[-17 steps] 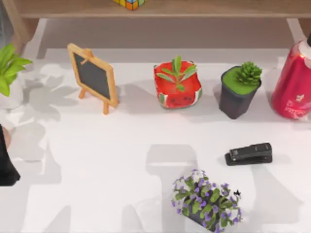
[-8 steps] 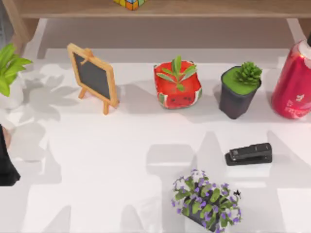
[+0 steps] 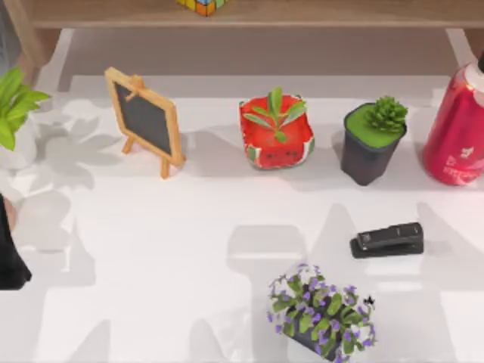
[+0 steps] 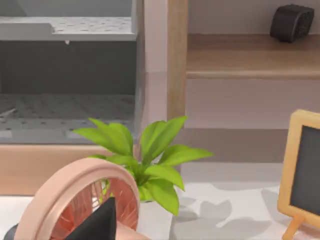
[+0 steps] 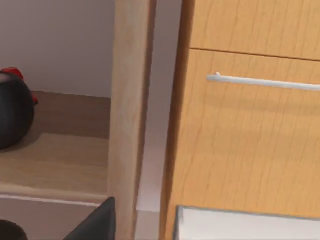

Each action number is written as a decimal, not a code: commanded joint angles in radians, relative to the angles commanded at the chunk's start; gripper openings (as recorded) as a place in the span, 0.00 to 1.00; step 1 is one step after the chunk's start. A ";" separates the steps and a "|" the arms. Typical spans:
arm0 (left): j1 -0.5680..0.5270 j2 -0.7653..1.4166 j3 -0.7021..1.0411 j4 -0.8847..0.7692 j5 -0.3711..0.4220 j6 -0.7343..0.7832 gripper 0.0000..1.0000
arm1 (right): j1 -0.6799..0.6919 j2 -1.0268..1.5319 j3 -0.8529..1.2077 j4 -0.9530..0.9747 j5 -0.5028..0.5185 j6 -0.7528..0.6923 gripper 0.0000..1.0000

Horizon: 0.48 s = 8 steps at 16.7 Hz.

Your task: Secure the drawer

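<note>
A white table (image 3: 151,249) seen from above holds a small chalkboard (image 3: 145,119) on an easel at the back left, a watermelon-patterned pot (image 3: 277,140) with a sprout in the middle, a dark pot (image 3: 369,147) with a succulent to its right, and a red bottle (image 3: 457,128) at the right edge. Nearer the front lie a black stapler (image 3: 387,240) and a planter of purple flowers (image 3: 321,314).

The right wrist view faces a wooden drawer (image 5: 250,135) front with a silver handle (image 5: 265,82), beside a shelf post (image 5: 131,100).

The left wrist view shows a pink fan (image 4: 80,205), a leafy plant (image 4: 147,160) and a grey open compartment (image 4: 67,75).

Whether either tool is wide or narrow cannot be told.
</note>
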State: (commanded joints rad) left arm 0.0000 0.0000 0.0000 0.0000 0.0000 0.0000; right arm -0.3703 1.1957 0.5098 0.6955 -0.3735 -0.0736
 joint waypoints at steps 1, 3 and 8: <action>0.000 0.000 0.000 0.000 0.000 0.000 1.00 | -0.012 0.019 -0.011 0.028 -0.015 -0.043 1.00; 0.000 0.000 0.000 0.000 0.000 0.000 1.00 | -0.043 0.070 -0.038 0.093 -0.048 -0.151 1.00; 0.000 0.000 0.000 0.000 0.000 0.000 1.00 | -0.142 0.253 -0.112 0.302 -0.146 -0.500 1.00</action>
State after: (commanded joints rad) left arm 0.0000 0.0000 0.0000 0.0000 0.0000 0.0000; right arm -0.5125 1.4488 0.3982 0.9976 -0.5198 -0.5734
